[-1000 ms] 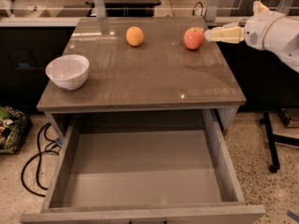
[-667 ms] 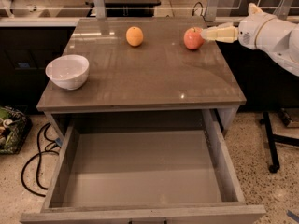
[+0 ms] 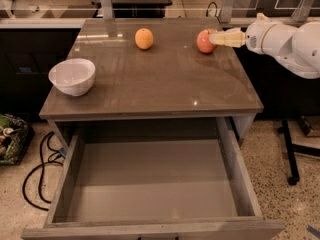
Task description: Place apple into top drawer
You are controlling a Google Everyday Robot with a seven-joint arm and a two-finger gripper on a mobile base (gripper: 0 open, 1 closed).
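**Top drawer** (image 3: 150, 184): pulled out from under the front edge of the table (image 3: 160, 89) and standing open. Its flat grey bottom and thick side walls are in full view. It is nearly as wide as the table.

**Cables** (image 3: 37, 179): dark loops on the speckled floor, left of the table and just beside the drawer's left wall.

**Stand leg** (image 3: 290, 149): black, on the floor to the right of the table.

**Table**: glossy brown top with light reflections along its back edge.

**Bowl** (image 3: 72, 76): white, upright with its mouth up, at the front-left corner of the table.

**Orange** (image 3: 144, 38): smooth and round, resting near the middle of the table's back edge, well apart from the bowl.

**Apple** (image 3: 204, 42): red with a paler blush, resting on the table top at the back-right corner. It is well apart from the orange and outside the drawer.

**Gripper** (image 3: 216, 37): cream-coloured and tapered, held level over the back-right corner of the table and pointing left. Its tip is at the apple's upper right side, either touching it or just beside it. Whether the gripper is open or closed cannot be told, but it has no hold on the apple.

**Arm** (image 3: 287, 41): white and rounded, extending from the gripper out past the table's right edge.
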